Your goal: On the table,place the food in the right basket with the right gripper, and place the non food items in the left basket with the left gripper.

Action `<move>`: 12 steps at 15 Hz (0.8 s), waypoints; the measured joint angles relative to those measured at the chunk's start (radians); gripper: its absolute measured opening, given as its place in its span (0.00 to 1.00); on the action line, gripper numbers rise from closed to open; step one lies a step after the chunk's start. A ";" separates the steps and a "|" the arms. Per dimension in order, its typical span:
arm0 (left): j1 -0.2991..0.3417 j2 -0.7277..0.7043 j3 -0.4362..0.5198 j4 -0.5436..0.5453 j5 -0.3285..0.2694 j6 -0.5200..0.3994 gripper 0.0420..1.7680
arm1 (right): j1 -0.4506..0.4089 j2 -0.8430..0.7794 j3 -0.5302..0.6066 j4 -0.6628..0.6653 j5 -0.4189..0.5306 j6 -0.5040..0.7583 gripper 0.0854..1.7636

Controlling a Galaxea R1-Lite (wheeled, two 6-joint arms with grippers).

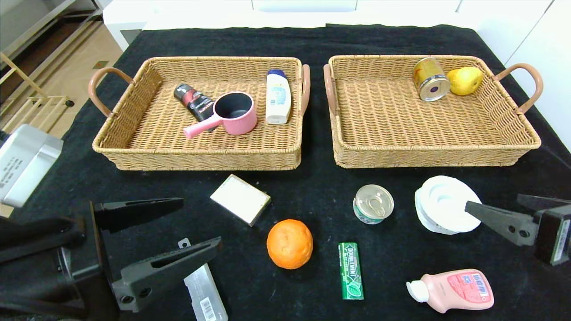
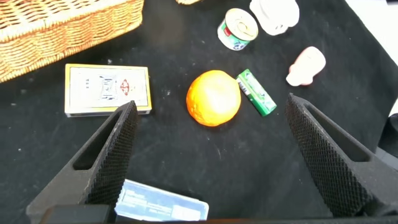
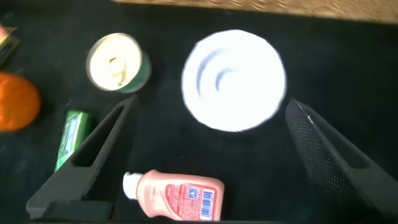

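Fruit first: the round orange (image 1: 289,244) sits at six o'clock on the black cloth table (image 1: 392,249), firm, slightly dimpled, apt to roll, so I'd pinch across its widest middle. My right gripper (image 1: 499,209) and left gripper (image 1: 178,227) both gape, empty.

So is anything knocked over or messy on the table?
Nothing is spilled or broken. The pink bottle lies on its side near the table's front edge, and the gold can in the right basket is tipped over.
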 joint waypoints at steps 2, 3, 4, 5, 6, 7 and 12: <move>0.001 0.000 0.000 0.001 0.001 0.000 0.97 | -0.012 0.049 -0.113 0.141 -0.054 0.111 0.97; 0.001 0.000 0.000 0.003 0.001 0.000 0.97 | -0.021 0.076 -0.165 0.216 -0.067 0.162 0.97; 0.001 0.000 0.000 0.000 0.003 -0.001 0.97 | -0.034 0.104 -0.207 0.282 -0.072 0.199 0.97; 0.001 0.001 0.000 -0.001 0.016 -0.002 0.97 | -0.050 0.132 -0.238 0.314 -0.076 0.223 0.97; 0.001 0.002 -0.001 -0.001 0.030 -0.002 0.97 | -0.067 0.159 -0.255 0.321 -0.078 0.231 0.97; 0.001 0.004 -0.002 -0.001 0.036 -0.002 0.97 | -0.085 0.183 -0.263 0.322 -0.077 0.233 0.97; -0.001 0.006 0.001 0.000 0.037 -0.001 0.97 | -0.140 0.292 -0.270 0.317 -0.079 0.234 0.97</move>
